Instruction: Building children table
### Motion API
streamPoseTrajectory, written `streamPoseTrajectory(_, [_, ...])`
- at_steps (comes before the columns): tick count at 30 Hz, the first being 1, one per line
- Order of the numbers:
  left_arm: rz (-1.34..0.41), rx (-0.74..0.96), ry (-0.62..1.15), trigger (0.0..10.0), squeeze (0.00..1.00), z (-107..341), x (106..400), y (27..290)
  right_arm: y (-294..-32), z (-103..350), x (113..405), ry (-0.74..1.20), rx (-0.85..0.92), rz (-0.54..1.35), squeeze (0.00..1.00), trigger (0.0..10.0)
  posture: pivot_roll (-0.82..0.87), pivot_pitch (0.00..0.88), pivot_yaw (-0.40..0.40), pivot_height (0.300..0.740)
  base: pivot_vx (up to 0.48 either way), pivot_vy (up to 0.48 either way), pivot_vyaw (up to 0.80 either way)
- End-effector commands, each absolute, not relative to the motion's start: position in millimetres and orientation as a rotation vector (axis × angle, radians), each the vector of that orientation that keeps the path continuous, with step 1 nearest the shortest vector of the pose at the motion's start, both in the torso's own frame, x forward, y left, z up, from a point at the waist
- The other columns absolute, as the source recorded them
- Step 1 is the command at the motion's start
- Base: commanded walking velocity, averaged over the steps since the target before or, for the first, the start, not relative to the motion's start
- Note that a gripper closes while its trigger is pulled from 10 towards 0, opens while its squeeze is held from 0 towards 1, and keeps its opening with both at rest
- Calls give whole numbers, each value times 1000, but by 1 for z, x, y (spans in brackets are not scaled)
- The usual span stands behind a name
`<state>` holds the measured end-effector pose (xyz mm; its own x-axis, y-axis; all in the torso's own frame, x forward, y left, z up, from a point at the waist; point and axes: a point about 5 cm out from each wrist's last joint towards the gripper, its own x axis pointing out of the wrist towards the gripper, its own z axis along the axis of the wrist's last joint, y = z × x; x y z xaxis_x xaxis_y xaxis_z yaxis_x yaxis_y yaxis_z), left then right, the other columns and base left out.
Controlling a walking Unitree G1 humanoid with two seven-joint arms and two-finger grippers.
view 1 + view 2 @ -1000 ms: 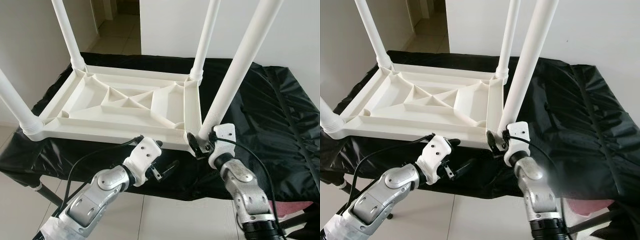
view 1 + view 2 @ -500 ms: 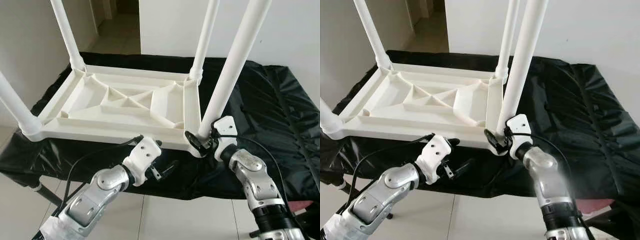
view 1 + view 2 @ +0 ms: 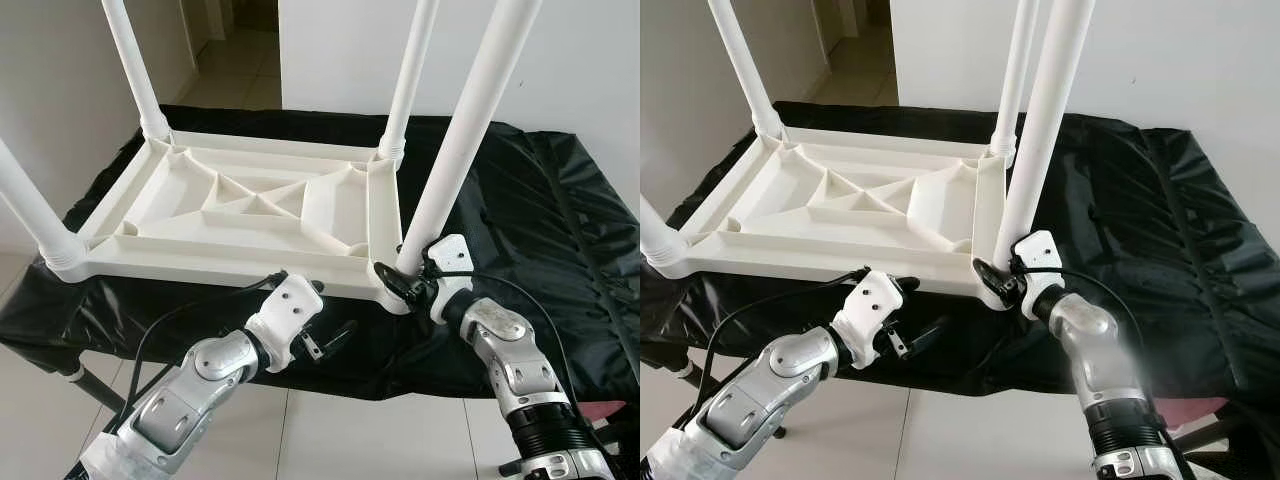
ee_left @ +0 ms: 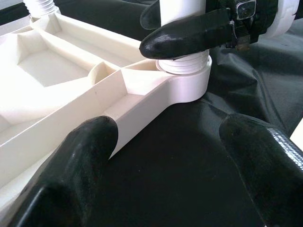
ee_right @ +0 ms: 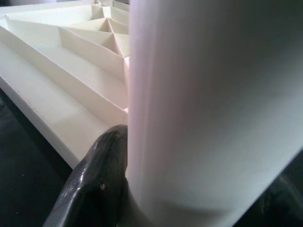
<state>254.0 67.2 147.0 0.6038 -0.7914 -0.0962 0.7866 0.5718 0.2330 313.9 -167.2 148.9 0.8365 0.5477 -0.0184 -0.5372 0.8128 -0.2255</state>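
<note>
Across the frame's middle, the upturned children table (image 3: 250,215) lay on a black-draped worktop (image 3: 560,230), all four legs seated. Lower right, the right claw (image 3: 408,285) clamped the near-right leg (image 3: 455,160), apparently tightening; the left claw (image 3: 328,340) hovered open.

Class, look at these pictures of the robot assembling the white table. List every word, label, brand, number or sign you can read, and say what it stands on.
None can be read. The upturned white plastic table, its four legs, including the near right leg that the right gripper clasps, and the black cover under it bear no readable print. The left gripper shows no readable marking either.
</note>
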Motion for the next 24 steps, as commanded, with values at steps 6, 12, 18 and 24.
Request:
streamPoseTrajectory(6, [-1031,277,4,10000,0,144,248,63,-161,143,308,-23,-135,505,0,10000,-31,67,15,740,0,0,0])
streamPoseTrajectory(12, [-1036,279,6,10000,0,143,248,64,-153,143,308,2,-71,346,0,10000,-29,69,17,740,0,0,0])
streamPoseTrajectory(18, [-1036,279,11,10000,0,143,247,65,-137,140,299,15,-1,134,0,10000,-25,74,18,740,0,0,0])
streamPoseTrajectory(24, [-1033,277,13,10000,0,142,246,64,-127,137,291,35,63,-72,0,10000,-21,84,16,740,0,0,0])
